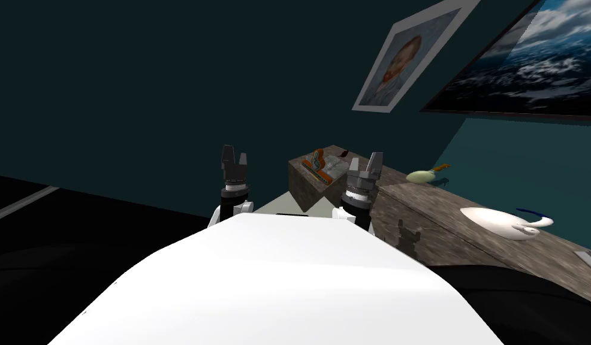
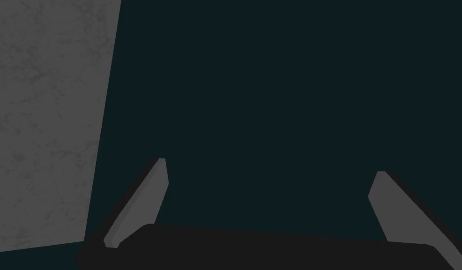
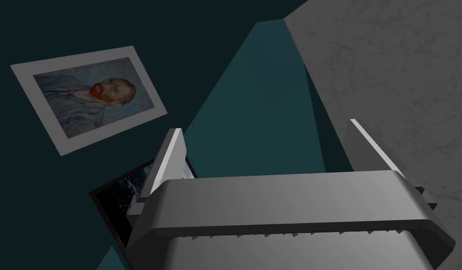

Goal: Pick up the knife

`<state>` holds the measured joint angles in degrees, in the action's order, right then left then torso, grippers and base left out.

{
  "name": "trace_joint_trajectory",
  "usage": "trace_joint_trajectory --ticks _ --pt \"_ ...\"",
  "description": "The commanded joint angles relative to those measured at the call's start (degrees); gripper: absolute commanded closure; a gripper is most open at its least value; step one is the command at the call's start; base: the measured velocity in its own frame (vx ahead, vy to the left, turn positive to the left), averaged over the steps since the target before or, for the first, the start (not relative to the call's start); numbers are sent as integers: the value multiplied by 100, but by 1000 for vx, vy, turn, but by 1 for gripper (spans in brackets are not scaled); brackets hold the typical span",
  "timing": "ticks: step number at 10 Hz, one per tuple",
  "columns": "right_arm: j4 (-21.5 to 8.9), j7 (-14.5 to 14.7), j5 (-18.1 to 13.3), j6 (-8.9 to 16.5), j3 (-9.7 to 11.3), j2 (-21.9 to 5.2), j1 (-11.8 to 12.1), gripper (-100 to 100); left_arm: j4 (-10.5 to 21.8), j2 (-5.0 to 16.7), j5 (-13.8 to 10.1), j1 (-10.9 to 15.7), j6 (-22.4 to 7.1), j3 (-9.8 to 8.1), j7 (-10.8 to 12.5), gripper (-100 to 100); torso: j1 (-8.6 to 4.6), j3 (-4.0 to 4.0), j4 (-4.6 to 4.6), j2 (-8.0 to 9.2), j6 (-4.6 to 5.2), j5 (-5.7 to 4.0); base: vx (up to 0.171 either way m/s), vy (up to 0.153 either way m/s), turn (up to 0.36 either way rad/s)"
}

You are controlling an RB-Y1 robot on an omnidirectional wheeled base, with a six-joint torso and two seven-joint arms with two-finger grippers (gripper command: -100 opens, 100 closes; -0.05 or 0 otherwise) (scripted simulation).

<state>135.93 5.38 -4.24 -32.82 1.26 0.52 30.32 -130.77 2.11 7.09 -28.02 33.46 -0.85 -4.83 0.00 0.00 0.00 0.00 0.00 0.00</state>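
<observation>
Left hand (image 1: 234, 157) raised, spread | right hand (image 1: 374, 160) spread, near counter (image 1: 444, 221) | white dish (image 1: 498, 220) on counter

A brown, wood-grained desk (image 1: 432, 224) runs off to the right. At its far end stands a raised block (image 1: 305, 182) of the same finish, with an orange item (image 1: 317, 163) lying on top. Further along the desk lies a pale green rounded thing (image 1: 419, 176) with an orange stalk. Nearer lies a white dish-like shape (image 1: 497, 220), with a thin dark blue curved piece (image 1: 531, 212) at its far edge.
</observation>
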Motion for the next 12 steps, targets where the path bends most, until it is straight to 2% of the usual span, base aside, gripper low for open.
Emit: trace_joint_trajectory --ticks 1,5,6,8,9,10,11,12 --pt "-45 75 91 134 -1 -240 -101 -100 0 0 0 0 0 0 0 0 0 0 0 0 0 0 15 27 80" --pt "-200 337 427 619 30 -918 -430 -100 0 0 0 0 0 0 0 0 14 -12 -5 -21 -2 3 48 38 117" --pt "-200 337 427 619 30 -972 -430 -100 0 0 0 0 0 0 0 0 16 -14 -5 -24 -2 4 38 28 39" --pt "-308 522 678 964 76 -1381 -652 -100 0 0 0 0 0 0 0 0 10 -8 -3 -13 -1 2 28 32 120" --pt "-308 522 678 973 76 -1471 -652 -100 0 0 0 0 0 0 0 0 12 -9 -3 -15 -2 3 37 27 71" --pt "-366 626 822 1174 109 -1684 -772 -100 0 0 0 -1 0 0 0 0 11 -9 -4 -15 1 3 49 33 122" --pt "-366 626 822 1174 109 -1749 -772 -100 0 0 0 0 0 0 0 0 12 -11 -4 -18 -1 3 37 27 58" --pt "-426 737 977 1390 150 -1963 -895 -100 0 0 0 -1 0 0 0 0 11 -10 -4 -16 1 3 32 34 133"
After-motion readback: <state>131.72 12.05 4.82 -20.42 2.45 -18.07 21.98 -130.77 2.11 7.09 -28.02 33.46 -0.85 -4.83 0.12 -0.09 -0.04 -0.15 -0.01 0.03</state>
